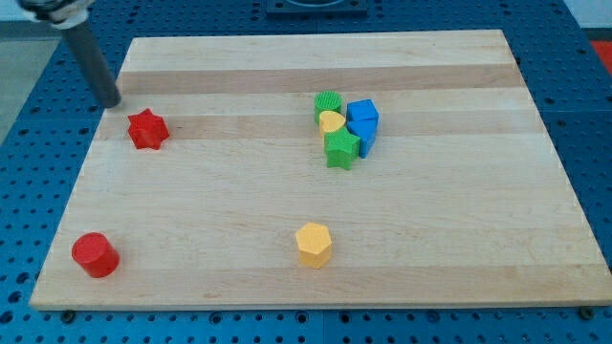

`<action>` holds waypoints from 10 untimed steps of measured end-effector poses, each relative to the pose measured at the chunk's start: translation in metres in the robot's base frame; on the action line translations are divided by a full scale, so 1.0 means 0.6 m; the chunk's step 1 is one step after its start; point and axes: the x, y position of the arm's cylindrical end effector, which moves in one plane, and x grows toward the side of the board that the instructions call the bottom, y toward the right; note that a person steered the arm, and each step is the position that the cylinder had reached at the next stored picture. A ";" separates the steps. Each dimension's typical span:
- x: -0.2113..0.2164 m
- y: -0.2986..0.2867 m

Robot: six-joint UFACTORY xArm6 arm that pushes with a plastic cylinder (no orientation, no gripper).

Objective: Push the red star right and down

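The red star lies on the wooden board near its upper left part. My tip is just up and left of the star, at the board's left edge, with a small gap between them. The rod rises from the tip toward the view's top left corner.
A red cylinder stands at the lower left. A yellow hexagonal block sits at the lower middle. A cluster right of centre holds a green cylinder, a yellow heart, a green star and blue blocks.
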 end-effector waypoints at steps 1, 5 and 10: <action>0.024 -0.001; 0.105 0.065; 0.100 0.283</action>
